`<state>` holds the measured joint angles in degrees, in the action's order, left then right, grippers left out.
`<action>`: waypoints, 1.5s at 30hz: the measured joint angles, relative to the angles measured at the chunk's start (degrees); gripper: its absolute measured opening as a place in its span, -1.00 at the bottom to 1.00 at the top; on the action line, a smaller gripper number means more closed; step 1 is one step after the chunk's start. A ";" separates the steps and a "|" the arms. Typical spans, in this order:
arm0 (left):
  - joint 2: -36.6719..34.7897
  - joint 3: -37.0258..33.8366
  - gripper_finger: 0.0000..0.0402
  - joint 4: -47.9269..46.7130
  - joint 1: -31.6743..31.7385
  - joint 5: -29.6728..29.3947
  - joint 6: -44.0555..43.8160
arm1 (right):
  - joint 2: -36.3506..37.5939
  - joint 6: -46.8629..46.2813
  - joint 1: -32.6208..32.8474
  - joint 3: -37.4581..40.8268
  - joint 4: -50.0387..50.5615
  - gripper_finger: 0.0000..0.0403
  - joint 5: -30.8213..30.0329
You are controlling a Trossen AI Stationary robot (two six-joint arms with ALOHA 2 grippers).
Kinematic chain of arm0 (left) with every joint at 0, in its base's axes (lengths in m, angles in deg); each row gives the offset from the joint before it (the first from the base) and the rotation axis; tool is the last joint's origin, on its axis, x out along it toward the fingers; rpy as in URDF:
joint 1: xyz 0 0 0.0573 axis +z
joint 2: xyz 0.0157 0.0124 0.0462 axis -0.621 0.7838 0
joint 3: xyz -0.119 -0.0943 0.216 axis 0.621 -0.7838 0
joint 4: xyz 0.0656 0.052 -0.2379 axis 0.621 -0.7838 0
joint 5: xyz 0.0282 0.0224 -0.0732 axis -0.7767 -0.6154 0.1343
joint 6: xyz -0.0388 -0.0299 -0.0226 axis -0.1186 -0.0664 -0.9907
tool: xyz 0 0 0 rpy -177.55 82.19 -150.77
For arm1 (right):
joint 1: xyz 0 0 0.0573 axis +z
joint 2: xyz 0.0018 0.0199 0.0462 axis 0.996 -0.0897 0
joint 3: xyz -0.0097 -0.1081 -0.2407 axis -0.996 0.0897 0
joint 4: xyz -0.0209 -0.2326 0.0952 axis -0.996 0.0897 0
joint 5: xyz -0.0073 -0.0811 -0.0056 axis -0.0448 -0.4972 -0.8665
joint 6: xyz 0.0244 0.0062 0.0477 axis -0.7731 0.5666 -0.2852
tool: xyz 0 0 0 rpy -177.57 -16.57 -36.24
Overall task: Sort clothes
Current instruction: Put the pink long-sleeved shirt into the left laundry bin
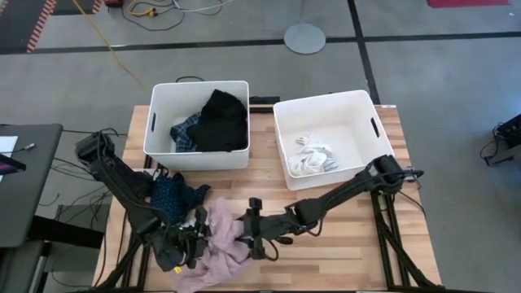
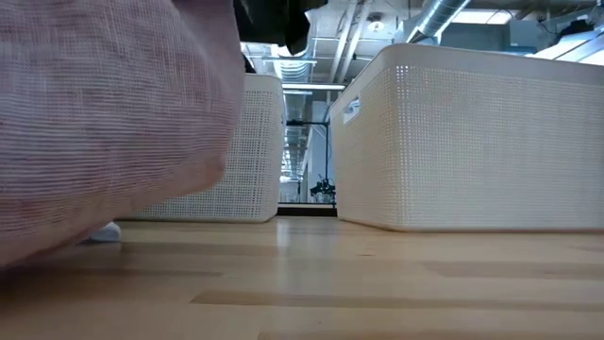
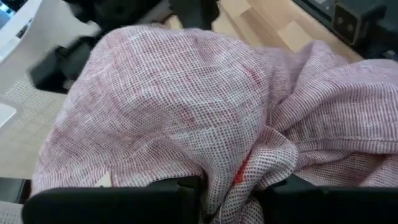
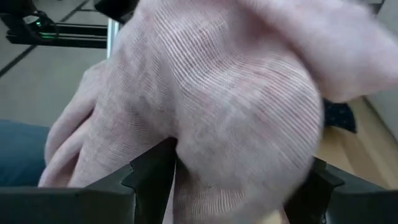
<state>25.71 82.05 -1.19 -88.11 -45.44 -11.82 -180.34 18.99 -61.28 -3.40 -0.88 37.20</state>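
Observation:
A pink garment lies bunched at the table's near left and fills the left of the low view. My left gripper is at its left side, shut on it. My right gripper is at its right side, its fingers wide apart with a bulge of pink cloth between them. A dark navy patterned garment lies on the table just beyond the left gripper. A black garment and a blue plaid one lie in the left bin. White socks lie in the right bin. My left gripper pinches a gathered fold of the pink garment between its two fingers; several layers are bunched there. The rest of the cloth mounds up slack beyond the fingers. My right gripper's open fingers stand on either side of a rounded bulge of the pink cloth, which reaches both; whether they press it, I cannot tell.
Two white bins stand at the table's far side, the left bin and the right bin, with a narrow gap between them. A small white thing lies on the table under the pink cloth's edge. Bare wood lies at the near right.

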 joint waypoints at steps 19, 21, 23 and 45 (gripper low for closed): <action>0.02 0.09 -0.74 1.22 3.98 0.43 3.54 | -0.11 0.02 -0.22 4.56 -10.26 0.81 6.47; 0.02 0.11 -0.74 1.29 4.29 0.61 3.73 | -1.08 -0.09 -0.32 4.56 -12.93 0.83 8.36; 0.02 0.11 -0.74 1.36 4.66 1.49 4.31 | -2.77 -0.70 -0.54 4.56 -16.32 0.83 10.30; 0.10 -0.01 -0.74 2.38 5.82 4.62 5.17 | -16.57 -2.57 -3.21 -3.92 -25.32 -0.40 12.66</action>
<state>25.81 82.04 1.19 -82.29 -40.82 -6.65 -196.91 16.42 -64.50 -7.32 -26.21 49.85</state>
